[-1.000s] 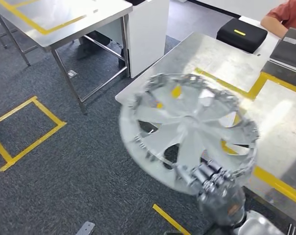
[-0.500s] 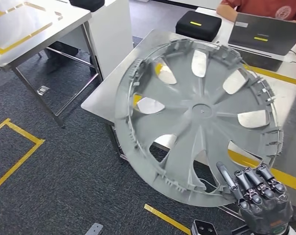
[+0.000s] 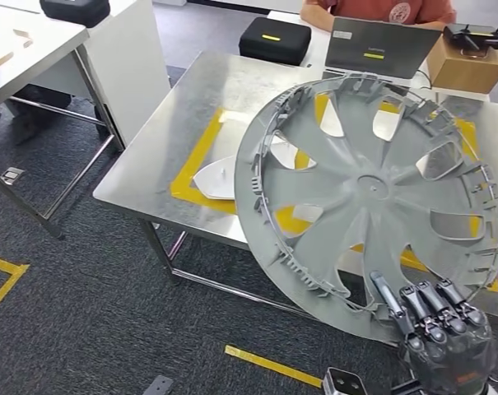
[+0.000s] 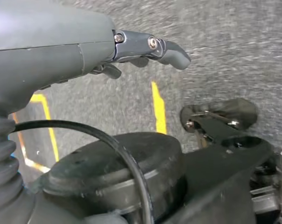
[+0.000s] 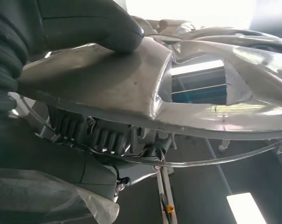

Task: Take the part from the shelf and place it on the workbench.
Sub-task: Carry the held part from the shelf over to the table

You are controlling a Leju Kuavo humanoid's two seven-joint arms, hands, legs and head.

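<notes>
A large grey wheel cover point(image 3: 370, 193) hangs tilted in the air, its ribbed back toward me, over the near edge of the steel workbench point(image 3: 159, 156). My right hand point(image 3: 442, 337) grips its lower rim, fingers curled over the edge. Up close, the thumb point(image 5: 97, 25) presses on the cover's shiny face point(image 5: 139, 88) while the fingers clamp from the other side. My left hand point(image 4: 76, 46) hangs over the grey carpet, its fingers point(image 4: 157, 46) apart, holding nothing.
A yellow tape rectangle point(image 3: 196, 160) marks the workbench top, with a white sheet point(image 3: 216, 181) inside it. At the far edge stand a black case point(image 3: 274, 37), a laptop point(image 3: 383, 49) and a cardboard box point(image 3: 467, 66); a person point(image 3: 376, 10) sits behind. Another steel table point(image 3: 29, 49) stands at left.
The whole picture has shifted as I turned toward the workbench, which is now wider and more central. The wheel cover stays in my right hand, now over the bench's near edge.
</notes>
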